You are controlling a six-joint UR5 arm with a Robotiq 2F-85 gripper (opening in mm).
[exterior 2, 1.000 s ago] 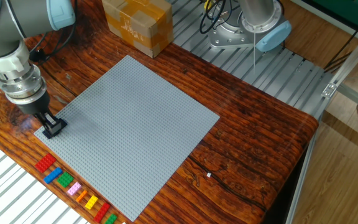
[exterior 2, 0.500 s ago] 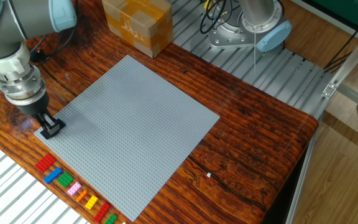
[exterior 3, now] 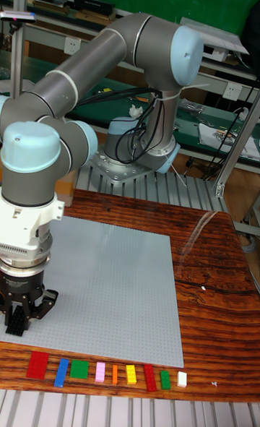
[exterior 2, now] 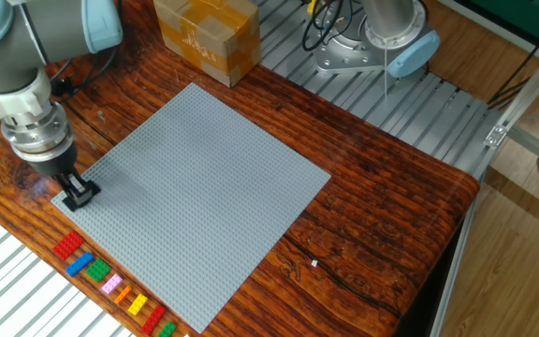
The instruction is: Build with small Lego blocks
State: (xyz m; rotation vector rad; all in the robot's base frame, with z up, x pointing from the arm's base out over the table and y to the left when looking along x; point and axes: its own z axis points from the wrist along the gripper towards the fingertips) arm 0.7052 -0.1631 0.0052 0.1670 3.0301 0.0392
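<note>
**First brick going down at the plate's corner**

The gripper (exterior 3: 17, 320) stands low over the near corner of the grey baseplate (exterior 2: 204, 187), its fingers closed on a black brick (exterior 3: 16, 321); the fixed view shows the same black piece at the tips (exterior 2: 80, 191). From here I cannot tell whether the brick is seated on the studs or just above them. The other bricks (exterior 3: 108, 374) lie in a row on the wood (exterior 2: 363, 234) just beside the plate's front edge, red (exterior 3: 37, 364) at one end. It looks like the placing step. Next, I'd guess, comes a firm straight press, then letting go and rising clear before fetching from the row.
</note>
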